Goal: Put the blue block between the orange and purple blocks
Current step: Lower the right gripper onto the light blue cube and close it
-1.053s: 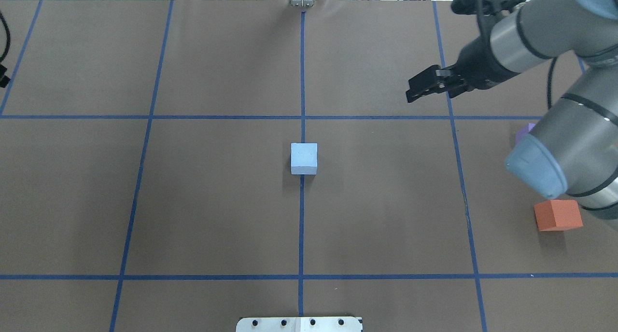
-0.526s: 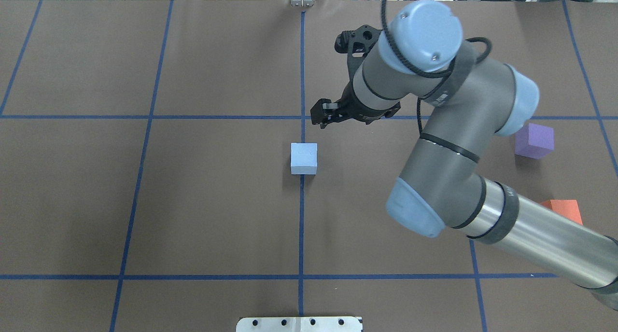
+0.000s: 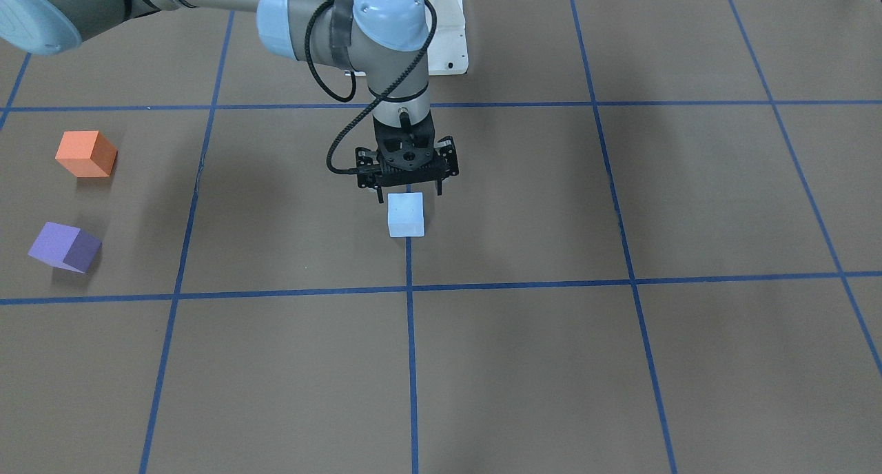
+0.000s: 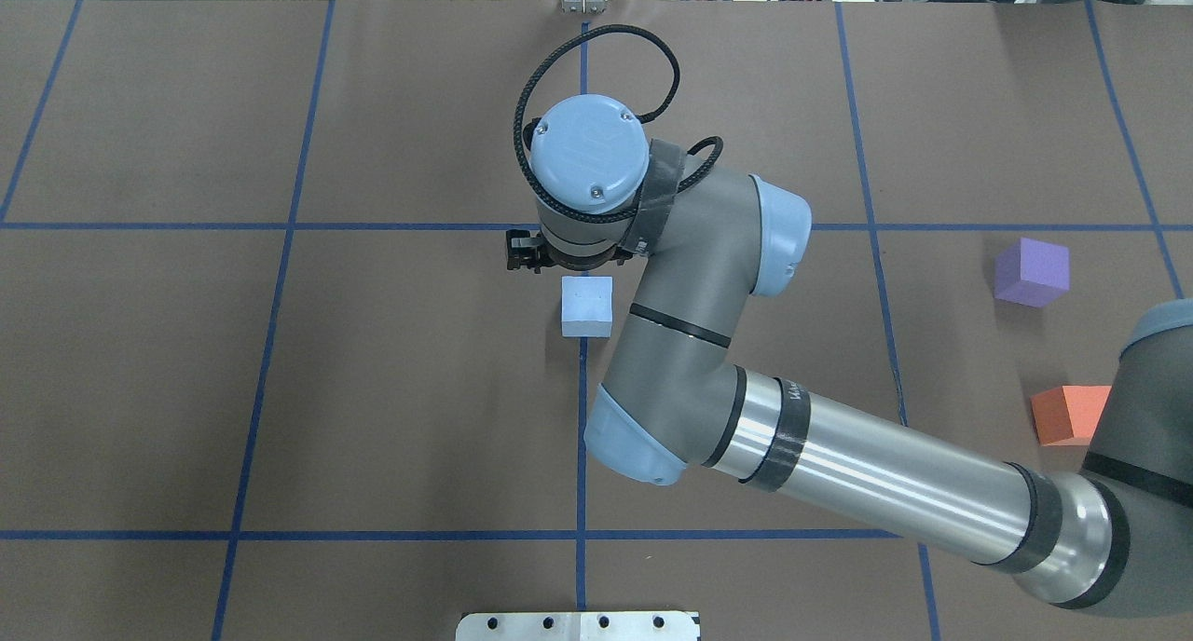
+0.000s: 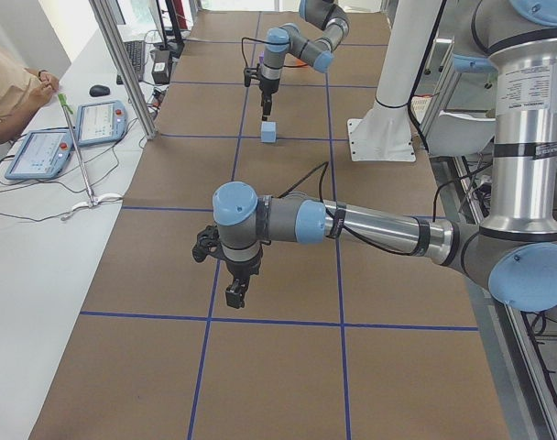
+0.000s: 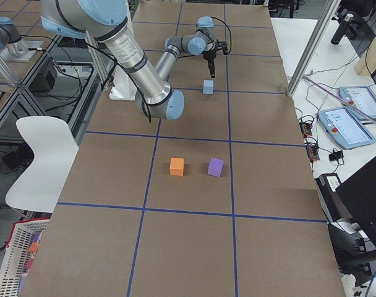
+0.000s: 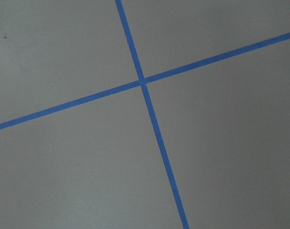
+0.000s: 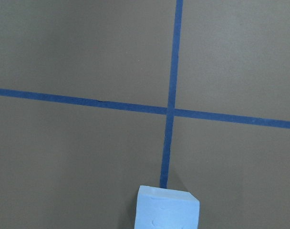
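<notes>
With 12 o'clock pointing away from the robot, as in the overhead view, the orange block [image 4: 1062, 417] is the nearest thing on the desk [image 4: 401, 408]. It sits far at the right side, and the right arm [image 4: 867, 478] partly covers it in that view. The purple block [image 4: 1031, 271] stands at 12 o'clock of it, apart from it, with bare desk between the two.

The blue block [image 4: 587, 306] rests flat at the middle of the desk, on a tape line [image 4: 582, 436] that runs from 6 to 12 o'clock. It is well apart from the other two: the purple block is at about 3 o'clock of it, the orange one at about 4 o'clock.

The right hand [image 3: 408, 190] hangs over the blue block, a little to its 12 o'clock side, and points straight down. It is released: its fingers [image 3: 439, 189] are spread wider than the block and do not touch it.

The left hand [image 5: 234, 295] shows only in the left side view, at 9 o'clock of the blue block and well apart, above a crossing of tape lines. It is released.
</notes>
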Controlling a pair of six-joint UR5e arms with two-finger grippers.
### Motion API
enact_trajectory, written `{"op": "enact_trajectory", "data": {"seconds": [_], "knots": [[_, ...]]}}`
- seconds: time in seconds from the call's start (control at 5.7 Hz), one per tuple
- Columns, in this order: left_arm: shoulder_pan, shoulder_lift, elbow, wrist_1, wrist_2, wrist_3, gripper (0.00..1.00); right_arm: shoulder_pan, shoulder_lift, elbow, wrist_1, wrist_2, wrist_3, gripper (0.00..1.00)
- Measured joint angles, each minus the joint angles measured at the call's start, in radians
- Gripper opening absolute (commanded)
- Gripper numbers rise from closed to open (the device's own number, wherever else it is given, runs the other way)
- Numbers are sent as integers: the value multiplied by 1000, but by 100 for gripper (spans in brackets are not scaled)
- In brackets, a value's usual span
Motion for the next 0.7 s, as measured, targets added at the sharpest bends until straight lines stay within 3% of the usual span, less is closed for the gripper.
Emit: {"op": "enact_trajectory", "data": {"seconds": [0.7], "knots": [[1, 8, -2, -2, -2, 1, 100, -34, -53, -60, 85, -15, 0, 100]]}}
